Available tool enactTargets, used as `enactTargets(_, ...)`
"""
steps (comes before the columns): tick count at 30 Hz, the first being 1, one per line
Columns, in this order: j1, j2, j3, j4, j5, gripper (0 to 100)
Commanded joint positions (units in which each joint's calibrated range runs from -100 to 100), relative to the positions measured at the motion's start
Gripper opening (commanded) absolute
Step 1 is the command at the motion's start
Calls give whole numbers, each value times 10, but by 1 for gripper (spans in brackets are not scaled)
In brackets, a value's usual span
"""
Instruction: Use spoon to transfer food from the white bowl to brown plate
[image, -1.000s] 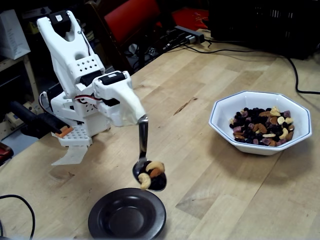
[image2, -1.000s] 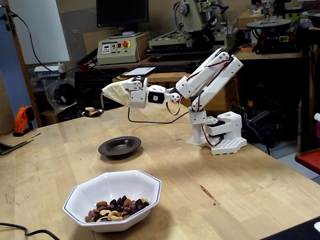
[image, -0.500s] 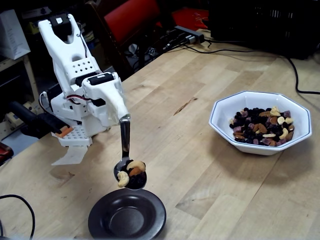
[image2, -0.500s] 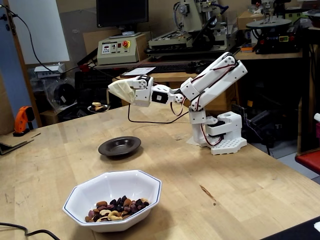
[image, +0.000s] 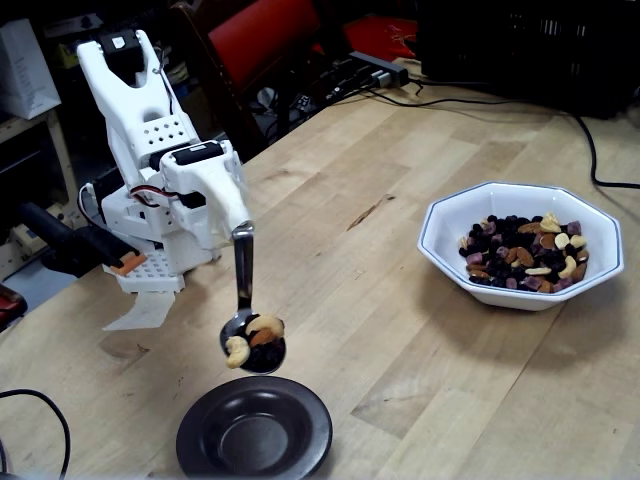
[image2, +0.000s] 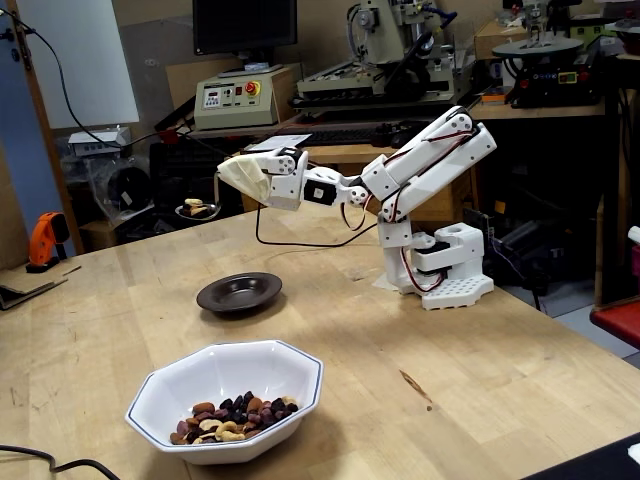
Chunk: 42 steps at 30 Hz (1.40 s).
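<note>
**Ana:** One spoonful was up in the air when I looked. The spoon (image: 253, 343) hung from the white arm (image: 200, 190) with cashews, an almond and dark raisin bits heaped in it.

**Ben:** Had it moved over that last second?

**Ana:** Yes. In a fixed view it had slid leftward and back toward the arm's base; a second before, it had hung nearer the right edge of the brown plate (image: 254, 431). Now it hovered over the plate's far rim, clear above it, not touching. The load looked the same, nothing spilled that I could see.

**Ben:** And the plate?

**Ana:** Empty. In a fixed view from the other side, the spoon (image2: 196, 209) sat well above the plate (image2: 239, 292) and looked a little behind it, so I judged it was not quite centred yet.

**Ben:** Fingers pinched on the handle?

**Ana:** I could not tell. The handle ran straight up into the white wrist piece, and no separate fingers showed in either view.

**Ben:** The rest of the food?

**Ana:** Most of it lay in the white bowl (image: 520, 243), well apart to the right. I reckoned the carry was nearly done, and the next thing needed was a small move forward and a tip of the wrist.
</note>
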<state>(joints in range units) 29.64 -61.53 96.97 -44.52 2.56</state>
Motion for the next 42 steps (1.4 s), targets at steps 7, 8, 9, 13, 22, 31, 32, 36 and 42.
enactTargets(7, 38, -7, 2, -1, 2, 4)
enactTargets(8, 38, -7, 2, -1, 2, 4)
enactTargets(9, 38, -7, 2, -1, 2, 4)
enactTargets(13, 38, -6, 3, -1, 2, 4)
enactTargets(22, 37, 14, 6, 0, 2, 4)
enactTargets(31, 37, 72, 2, -1, 2, 4)
enactTargets(32, 37, 73, 2, -1, 2, 4)
enactTargets(36, 37, 75, 2, -1, 2, 4)
enactTargets(42, 37, 89, 2, 0, 2, 4)
